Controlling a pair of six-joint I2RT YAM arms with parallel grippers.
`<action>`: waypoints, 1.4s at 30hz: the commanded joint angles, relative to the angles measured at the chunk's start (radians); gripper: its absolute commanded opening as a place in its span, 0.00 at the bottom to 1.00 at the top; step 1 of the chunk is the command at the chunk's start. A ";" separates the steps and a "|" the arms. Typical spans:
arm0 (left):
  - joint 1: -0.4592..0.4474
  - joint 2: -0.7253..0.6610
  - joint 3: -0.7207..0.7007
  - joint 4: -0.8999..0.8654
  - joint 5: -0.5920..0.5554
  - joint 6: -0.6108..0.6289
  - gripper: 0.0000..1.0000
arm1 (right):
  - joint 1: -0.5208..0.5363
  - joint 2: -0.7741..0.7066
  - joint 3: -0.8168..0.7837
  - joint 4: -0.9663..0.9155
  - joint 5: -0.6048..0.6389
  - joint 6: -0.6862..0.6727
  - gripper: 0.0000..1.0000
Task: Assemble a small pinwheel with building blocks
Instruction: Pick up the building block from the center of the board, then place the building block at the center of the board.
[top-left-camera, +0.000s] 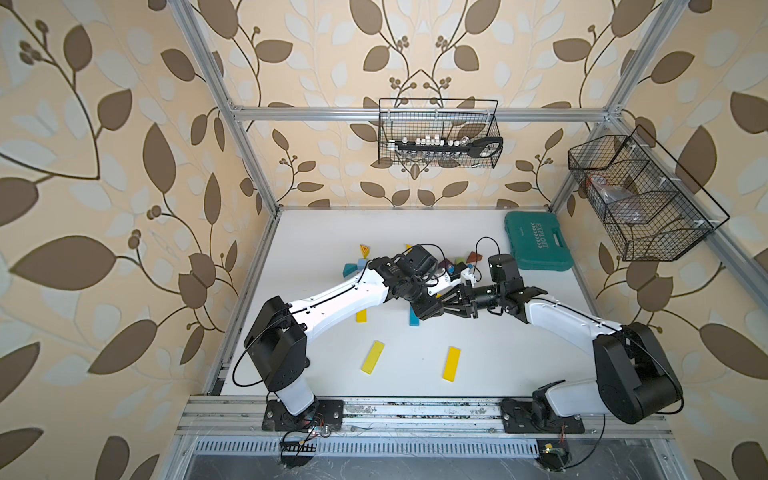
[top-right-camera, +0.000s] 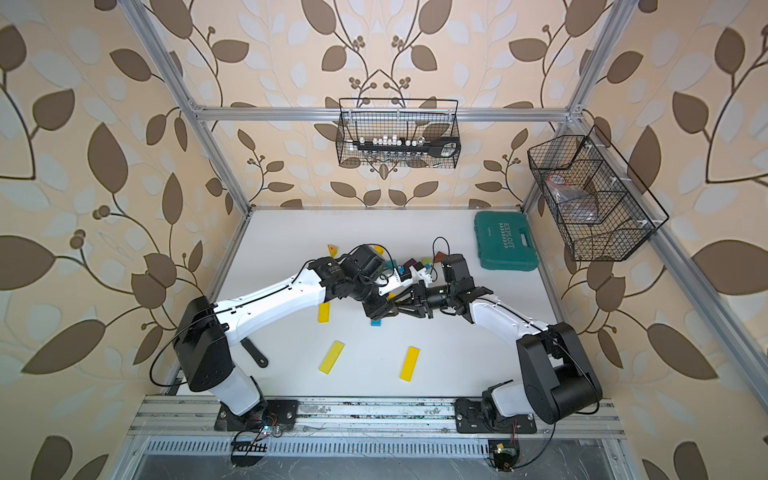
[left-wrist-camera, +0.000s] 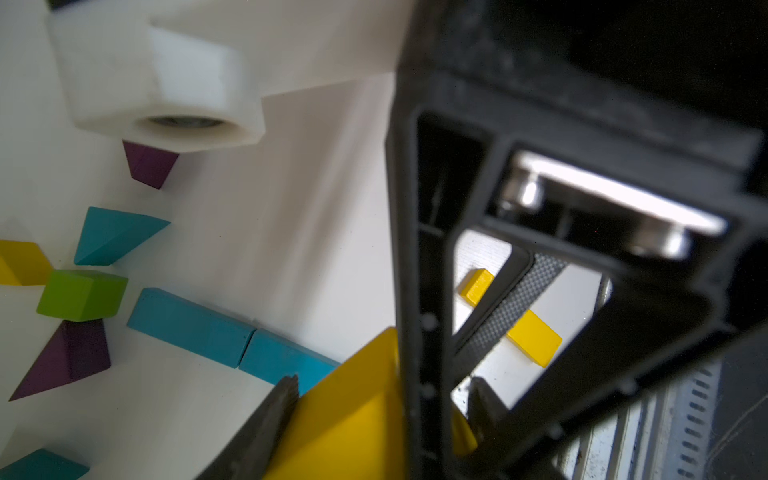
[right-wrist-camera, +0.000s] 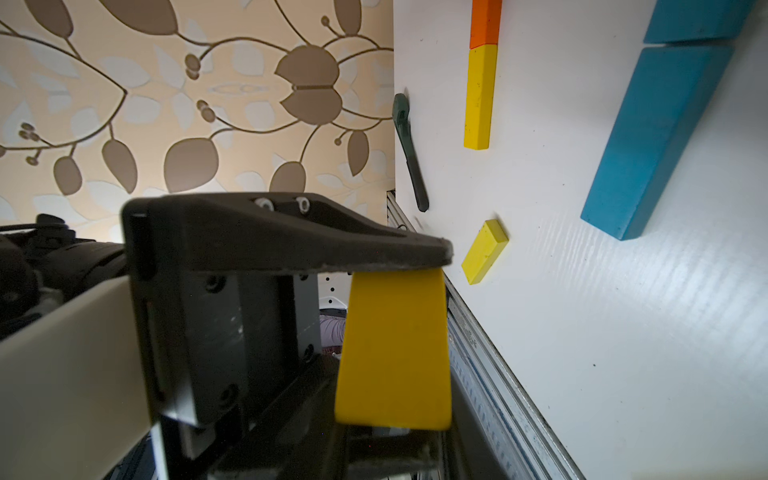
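Over mid white bench (top-left-camera: 498, 353), 12 o'clock from a loose yellow bar (top-left-camera: 451, 364): right gripper (top-left-camera: 445, 307) clamped on yellow flat toy-block bar (right-wrist-camera: 395, 353), held off the surface; left gripper (left-wrist-camera: 380, 399) jaws flank same bar, whether gripping, cannot tell.

"EXPLOIT" in white on teal tool case (top-left-camera: 538, 241) lid.
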 joint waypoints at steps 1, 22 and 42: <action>0.007 0.018 0.057 -0.009 0.000 0.012 0.47 | 0.000 0.004 0.022 -0.036 -0.029 -0.029 0.09; 0.018 0.070 0.048 -0.068 -0.011 -0.031 0.37 | -0.089 -0.036 0.058 -0.259 0.023 -0.191 0.49; 0.000 0.577 0.460 -0.162 -0.144 -0.066 0.41 | -0.365 -0.277 0.016 -0.645 0.570 -0.421 0.62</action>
